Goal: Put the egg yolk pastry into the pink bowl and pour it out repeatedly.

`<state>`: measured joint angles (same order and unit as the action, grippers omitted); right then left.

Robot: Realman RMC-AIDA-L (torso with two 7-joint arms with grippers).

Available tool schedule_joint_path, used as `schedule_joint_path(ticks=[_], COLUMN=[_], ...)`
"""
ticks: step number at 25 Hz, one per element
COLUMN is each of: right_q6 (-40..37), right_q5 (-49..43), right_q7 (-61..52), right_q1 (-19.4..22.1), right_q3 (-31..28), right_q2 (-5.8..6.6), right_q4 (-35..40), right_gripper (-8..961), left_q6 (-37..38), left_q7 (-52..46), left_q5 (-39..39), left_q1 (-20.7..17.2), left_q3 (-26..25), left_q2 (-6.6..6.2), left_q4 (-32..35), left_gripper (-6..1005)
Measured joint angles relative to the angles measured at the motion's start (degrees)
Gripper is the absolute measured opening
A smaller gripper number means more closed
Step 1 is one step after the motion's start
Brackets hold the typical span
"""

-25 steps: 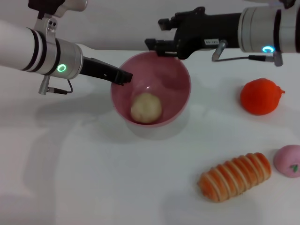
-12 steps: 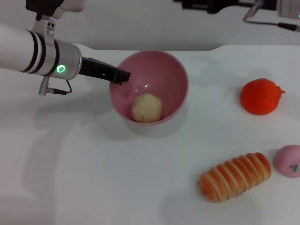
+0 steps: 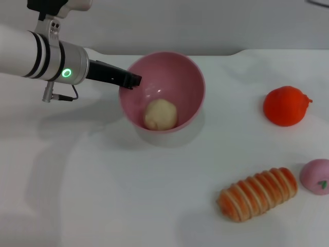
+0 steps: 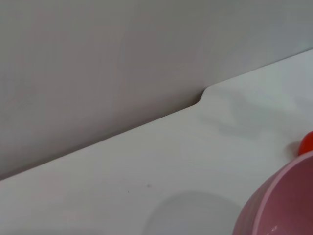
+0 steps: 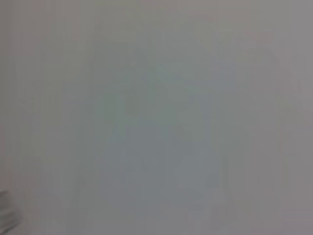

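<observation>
The pink bowl (image 3: pixel 181 77) is held up above the table's middle back, tipped so its opening faces the head camera. Inside it, low against the near wall, lies the pale beige egg yolk pastry (image 3: pixel 160 114). My left gripper (image 3: pixel 132 81) reaches in from the left, its black fingers shut on the bowl's left rim. The left wrist view shows part of the bowl's pink inside, rim and outer wall (image 4: pixel 283 205) over the white table. My right gripper is out of view, and the right wrist view shows only a blank grey surface.
An orange round fruit (image 3: pixel 286 105) lies at the right, and its edge also shows in the left wrist view (image 4: pixel 307 143). A striped orange-and-cream bread roll (image 3: pixel 257 193) and a pink bun with a green mark (image 3: pixel 316 176) lie at the front right. A grey wall runs behind the table.
My right arm, which hovered over the bowl's far rim, has pulled up and out of the head view. The bowl has shifted slightly in the left gripper; the pastry stays inside.
</observation>
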<state>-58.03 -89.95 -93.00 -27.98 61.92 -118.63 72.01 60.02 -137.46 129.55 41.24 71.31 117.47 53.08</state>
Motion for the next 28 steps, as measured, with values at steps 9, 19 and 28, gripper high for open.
schedule_joint_path(ticks=[9, 19, 28], right_q6=[-4.9, -17.7, -24.7], right_q5=[28.0, 48.0, 59.0], right_q7=[25.9, 47.4, 61.1], right_q1=[2.8, 6.0, 3.7], right_q3=[-8.9, -12.5, -9.8], right_q2=[-0.03, -0.03, -0.45], right_q4=[-14.7, -27.1, -37.9], right_gripper=[713, 712, 712], left_q6=[-0.4, -0.8, -4.5], left_q7=[0.0, -0.1, 1.1], left_q5=[0.0, 0.0, -0.1], left_q1=[0.1, 0.0, -1.2], left_q3=[0.3, 0.3, 0.4], left_q2=[0.09, 0.14, 0.29], left_q4=[-1.0, -1.4, -1.6], left_gripper=[99, 100, 101])
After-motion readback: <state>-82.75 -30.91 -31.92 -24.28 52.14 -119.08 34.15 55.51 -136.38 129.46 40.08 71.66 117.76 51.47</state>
